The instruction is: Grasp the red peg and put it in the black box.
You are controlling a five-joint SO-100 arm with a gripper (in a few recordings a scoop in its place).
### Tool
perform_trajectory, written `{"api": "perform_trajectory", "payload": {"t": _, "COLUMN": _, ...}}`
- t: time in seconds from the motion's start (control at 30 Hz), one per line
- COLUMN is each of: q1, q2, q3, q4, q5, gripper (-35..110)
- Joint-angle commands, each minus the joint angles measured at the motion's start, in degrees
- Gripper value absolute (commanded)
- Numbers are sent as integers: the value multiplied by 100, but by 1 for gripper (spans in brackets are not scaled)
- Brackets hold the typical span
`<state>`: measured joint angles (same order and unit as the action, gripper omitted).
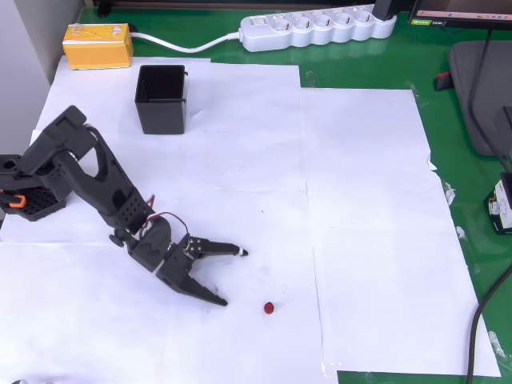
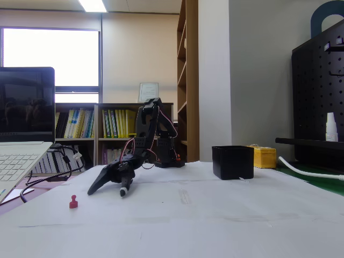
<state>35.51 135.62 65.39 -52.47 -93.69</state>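
Open hand [image 1: 232,277] near red peg [image 1: 269,307], black box [image 1: 162,98] well apart

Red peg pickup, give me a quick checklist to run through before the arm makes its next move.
1. Gripper open: ok, jaws spread wide in the overhead view.
2. Red peg free on the white paper: ok, nothing touches it.
3. Peg between the jaws: not ok, it lies beyond the fingertips and off to one side in the overhead view.
4. Gripper height: ok, the fingertips sit low near the paper in the fixed view.
5. Black box upright with its mouth open: ok.
6. Box empty inside: cannot tell, the interior is too dark.
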Motion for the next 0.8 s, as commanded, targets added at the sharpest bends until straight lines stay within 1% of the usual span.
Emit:
{"api": "perform_trajectory", "payload": {"t": 0.0, "q1": 79, "q2": 167, "q3": 316, "q4": -211, "q5": -70, "gripper": 41}}
{"api": "perform_trajectory", "payload": {"t": 0.4, "q1": 79, "q2": 624, "q3": 1239, "q4": 53, "q5": -62, "gripper": 41}}
{"api": "perform_trajectory", "payload": {"t": 0.77, "q1": 53, "q2": 1169, "q3": 2566, "q4": 782, "q5": -35, "gripper": 41}}
